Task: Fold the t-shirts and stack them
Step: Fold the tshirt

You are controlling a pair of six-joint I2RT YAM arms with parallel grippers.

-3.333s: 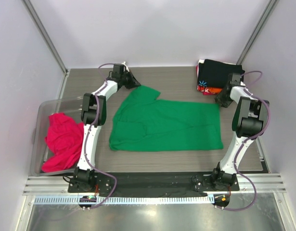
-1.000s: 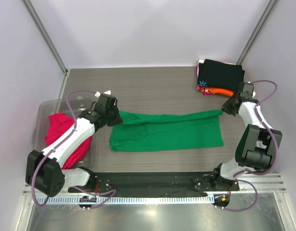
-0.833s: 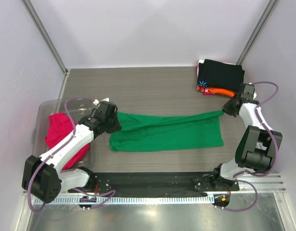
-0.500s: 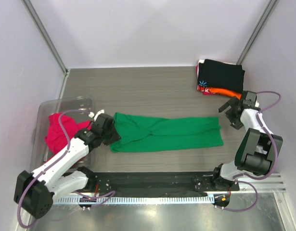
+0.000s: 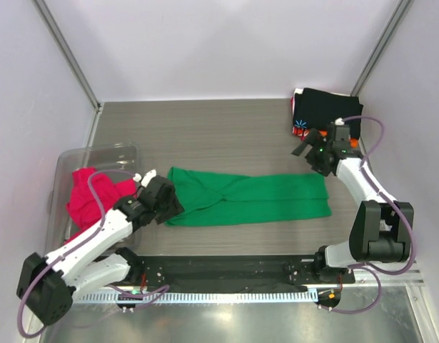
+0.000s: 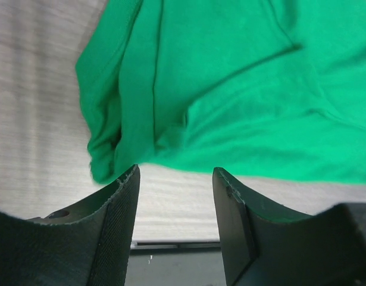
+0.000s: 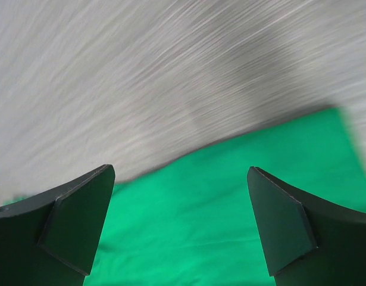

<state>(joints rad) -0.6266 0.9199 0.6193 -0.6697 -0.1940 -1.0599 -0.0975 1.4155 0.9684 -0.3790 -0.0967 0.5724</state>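
The bright green t-shirt [image 5: 251, 200] lies on the table as a long folded strip. My left gripper [image 5: 168, 202] hovers at its left end, open and empty. In the left wrist view the green t-shirt [image 6: 230, 89] lies just beyond the gripper [image 6: 175, 174], with bare table between the fingers [image 6: 108, 229]. My right gripper [image 5: 310, 148] stands wide open above the strip's far right corner. The right wrist view shows the green t-shirt [image 7: 230, 226] below the spread gripper [image 7: 180, 171]. A stack of folded black, orange and red-patterned t-shirts [image 5: 325, 113] sits at the back right. The magenta-pink t-shirt [image 5: 87, 204] lies bunched in a bin.
A clear plastic bin [image 5: 98, 155] stands at the table's left edge. White walls close in the back and sides. A black rail [image 5: 226, 268] holding the arm bases runs along the near edge. Grey wood-grain table [image 5: 226, 136] shows behind the green t-shirt.
Both grippers let go of the green t-shirt's far edge after bringing it toward the near edge. The right gripper opened wide and swung left; the left gripper opened and drew back.
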